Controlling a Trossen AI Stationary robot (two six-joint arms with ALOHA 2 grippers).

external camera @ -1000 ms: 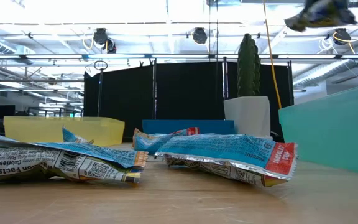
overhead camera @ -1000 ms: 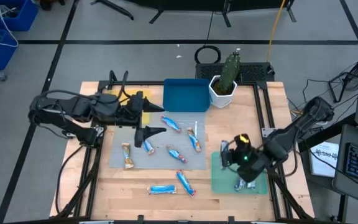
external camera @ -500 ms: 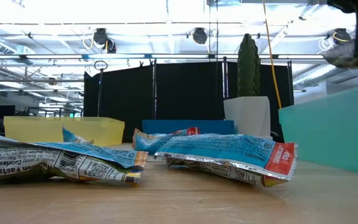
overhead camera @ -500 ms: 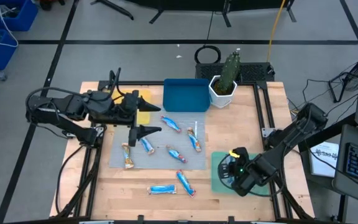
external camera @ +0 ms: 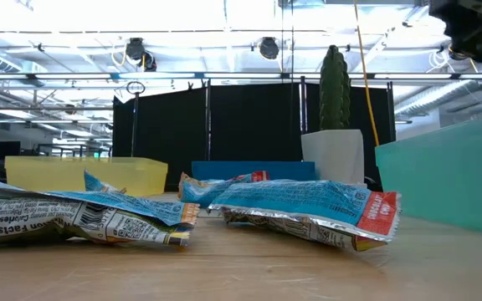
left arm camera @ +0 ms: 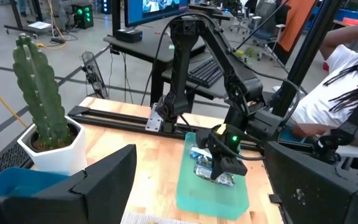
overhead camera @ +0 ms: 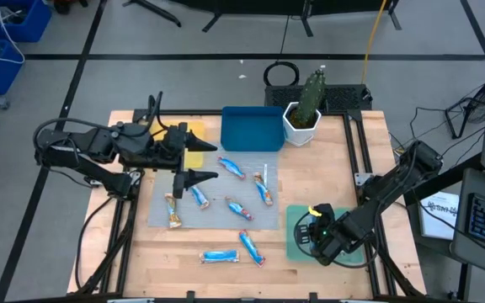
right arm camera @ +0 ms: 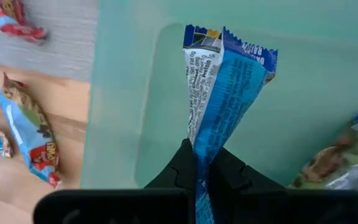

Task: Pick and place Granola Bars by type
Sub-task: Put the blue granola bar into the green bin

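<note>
Several blue-wrapped granola bars lie flat on the grey mat (overhead camera: 213, 198), among them one at the far side (overhead camera: 231, 167) and one brownish (overhead camera: 173, 210). Two more lie on the wood near the front edge (overhead camera: 219, 255). My right gripper (overhead camera: 314, 231) is over the green tray (overhead camera: 297, 220), shut on a blue bar (right arm camera: 219, 93). Other bars lie in that tray (right arm camera: 334, 165). My left gripper (overhead camera: 194, 156) is wide open and empty over the mat's far left corner. My right gripper pinches one end of the blue bar (right arm camera: 202, 163) between its two fingers. The fingers point down at the tray floor. The bar hangs below them, its free crimped end (right arm camera: 229, 38) toward the floor; whether that end touches the tray, I cannot tell.
A blue tray (overhead camera: 253, 126) and a cactus in a white pot (overhead camera: 303, 114) stand at the far edge. A yellow tray (overhead camera: 194, 156) lies partly under my left arm. A person sits beyond the table's right side (left arm camera: 347, 81).
My right gripper has gone toward the table's near edge and down over the green tray, still carrying the blue bar. My left gripper has shifted a little toward the table's left edge and stays open.
</note>
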